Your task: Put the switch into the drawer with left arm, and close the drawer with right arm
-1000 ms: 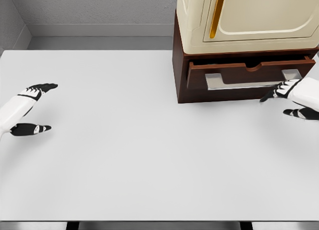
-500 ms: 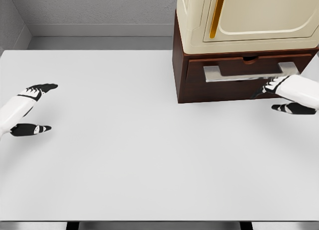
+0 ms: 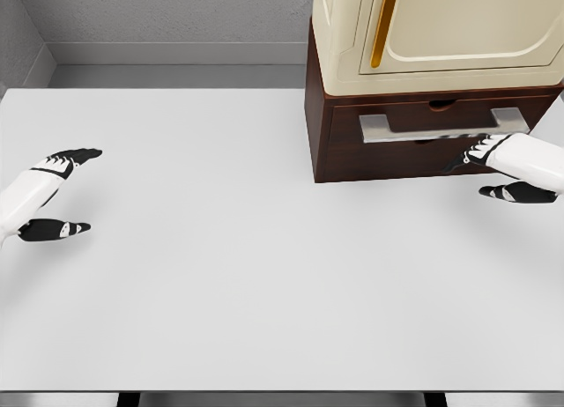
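Observation:
The dark brown drawer (image 3: 414,129) at the base of the cabinet is pushed in flush, its silver handle (image 3: 441,127) across the front. My right hand (image 3: 493,169) is open, its fingertips (image 3: 467,157) touching the drawer front just below the handle's right end. My left hand (image 3: 55,191) rests open over the table's left edge, holding nothing. No switch is visible anywhere; the inside of the drawer is hidden.
A cream cabinet (image 3: 441,33) with a yellow-edged door sits on the brown drawer unit at the back right. The white table (image 3: 247,266) spreads across the view, with a grey wall behind it.
The drawer slid from partly open to fully shut as my right hand pushed it inward. The left hand stayed still.

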`<state>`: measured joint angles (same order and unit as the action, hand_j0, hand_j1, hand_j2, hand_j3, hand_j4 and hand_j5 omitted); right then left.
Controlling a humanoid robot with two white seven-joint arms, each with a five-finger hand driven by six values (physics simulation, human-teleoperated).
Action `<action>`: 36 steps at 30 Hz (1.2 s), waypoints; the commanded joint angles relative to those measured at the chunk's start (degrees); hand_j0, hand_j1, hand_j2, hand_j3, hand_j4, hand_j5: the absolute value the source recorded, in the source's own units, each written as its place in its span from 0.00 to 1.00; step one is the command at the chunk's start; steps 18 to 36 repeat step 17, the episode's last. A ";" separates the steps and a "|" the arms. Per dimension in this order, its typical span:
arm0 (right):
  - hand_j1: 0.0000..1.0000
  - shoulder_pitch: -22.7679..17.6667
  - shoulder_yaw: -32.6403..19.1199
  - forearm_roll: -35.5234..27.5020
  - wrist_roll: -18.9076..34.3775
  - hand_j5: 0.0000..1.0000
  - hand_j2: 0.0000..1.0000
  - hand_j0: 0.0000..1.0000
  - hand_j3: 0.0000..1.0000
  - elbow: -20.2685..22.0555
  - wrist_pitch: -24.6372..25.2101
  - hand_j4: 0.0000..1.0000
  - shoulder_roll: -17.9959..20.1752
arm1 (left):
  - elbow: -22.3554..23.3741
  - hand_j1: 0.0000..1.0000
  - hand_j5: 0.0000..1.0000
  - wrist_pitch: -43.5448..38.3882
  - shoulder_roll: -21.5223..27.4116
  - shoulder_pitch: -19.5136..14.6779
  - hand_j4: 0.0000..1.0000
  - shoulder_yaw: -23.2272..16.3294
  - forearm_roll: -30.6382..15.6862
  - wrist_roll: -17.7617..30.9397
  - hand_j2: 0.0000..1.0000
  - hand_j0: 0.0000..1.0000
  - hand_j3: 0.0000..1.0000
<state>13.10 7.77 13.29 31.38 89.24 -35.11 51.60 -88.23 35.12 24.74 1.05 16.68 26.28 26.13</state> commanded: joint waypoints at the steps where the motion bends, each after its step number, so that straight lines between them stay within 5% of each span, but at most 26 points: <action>1: 0.71 0.00 -0.04 0.42 0.09 0.71 0.71 0.71 0.71 -0.20 0.11 0.71 -0.01 | -0.10 1.00 1.00 -0.12 0.04 0.00 1.00 0.02 -0.44 -0.03 1.00 1.00 1.00; 7: 0.74 -0.61 -0.21 -0.11 0.09 0.74 0.74 0.74 0.74 0.41 0.11 0.74 0.96 | 0.26 1.00 1.00 -0.12 -0.22 0.00 1.00 0.64 -0.44 -0.03 1.00 1.00 1.00; 10: 0.74 -3.87 -0.83 -1.25 -0.09 0.74 0.74 0.74 0.74 3.14 0.11 0.74 6.32 | 0.34 1.00 1.00 -0.12 -0.31 0.00 1.00 0.64 -0.44 -0.03 1.00 1.00 1.00; 14: 0.74 -5.18 -0.91 -2.04 -0.27 0.74 0.74 0.74 0.74 3.49 0.11 0.74 8.25 | 0.52 1.00 1.00 -0.12 -0.40 0.00 1.00 0.72 -0.44 -0.03 1.00 1.00 1.00; 36: 0.74 -5.27 -0.91 -2.04 -0.27 0.74 0.74 0.74 0.74 3.49 0.11 0.74 8.34 | 0.52 1.00 1.00 -0.12 -0.40 0.00 1.00 0.72 -0.44 -0.03 1.00 1.00 1.00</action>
